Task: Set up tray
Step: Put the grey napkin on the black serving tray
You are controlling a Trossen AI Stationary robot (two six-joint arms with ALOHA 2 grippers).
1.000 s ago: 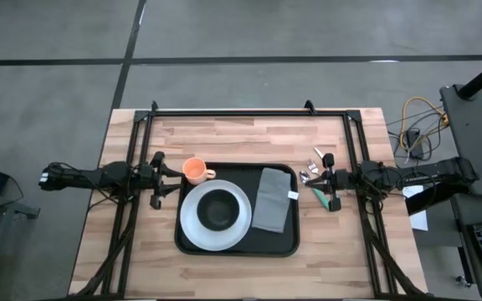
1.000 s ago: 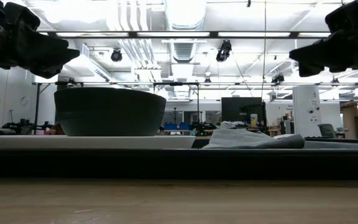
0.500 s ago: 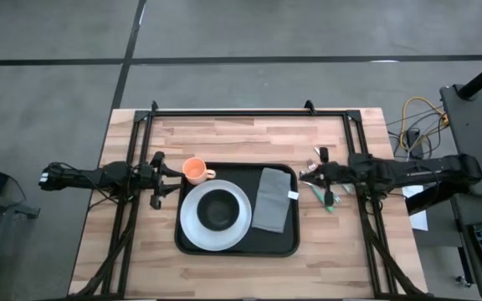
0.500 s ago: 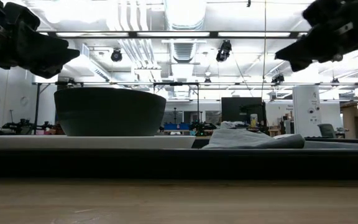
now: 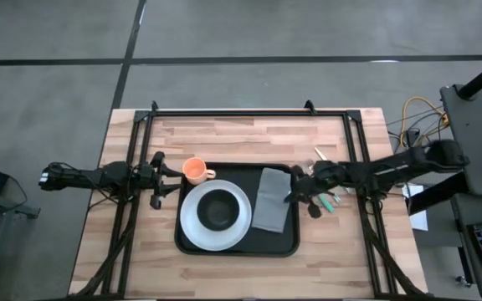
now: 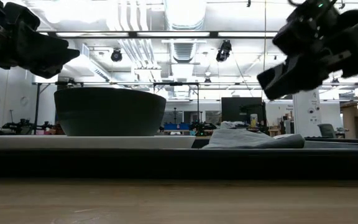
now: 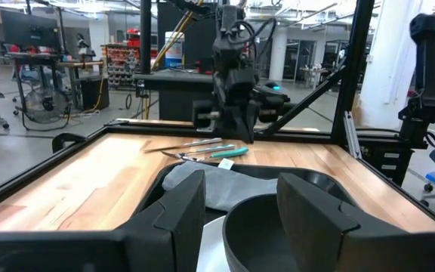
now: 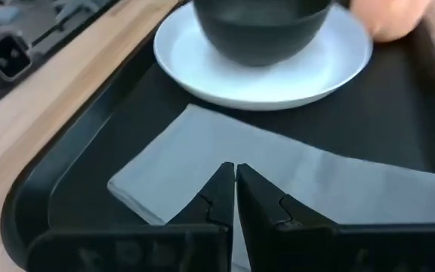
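right gripper point(image 8: 235, 198) pressed together, empty, poised over grey napkin point(image 5: 272, 199) at right end of black tray point(image 5: 287, 247). ahead of it, dark bowl point(image 5: 217, 209) on white plate point(image 5: 192, 227); orange cup point(image 5: 195, 170) beyond. left gripper point(image 7: 242, 205) half spread, gripping nothing, waiting beside tray's left edge. cutlery point(image 5: 323, 201) beneath right arm, off tray.

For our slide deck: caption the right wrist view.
Shut right gripper above grey napkin on black tray.
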